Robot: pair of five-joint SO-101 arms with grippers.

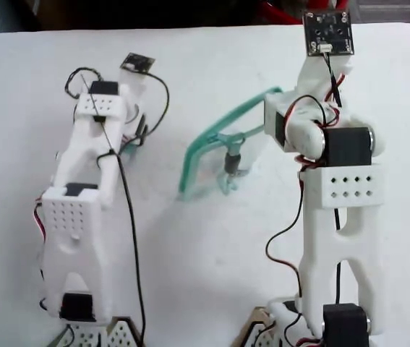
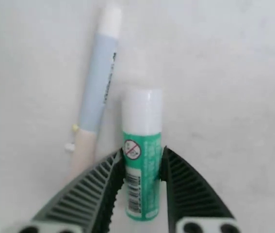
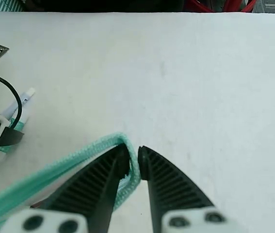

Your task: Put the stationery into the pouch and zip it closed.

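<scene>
Bright, even light fills the white worktop (image 1: 212,275). Only soft, pale shadows lie beside the arms (image 1: 82,210) and the pouch (image 1: 188,163). The pen (image 2: 96,97) tip fades into the glare.

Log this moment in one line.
left gripper: shut on green-and-white glue stick on white table | pale blue pen: beside it | right gripper: pinching teal mesh pouch edge | stage: stationery outside pouch

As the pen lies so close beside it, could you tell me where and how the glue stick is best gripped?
Grip the glue stick across its green barrel, below the white cap, coming from the base end. It lies flat, its round sides parallel, and the pen lies close alongside, so one jaw must slip between. The left gripper straddles the barrel just so.
</scene>
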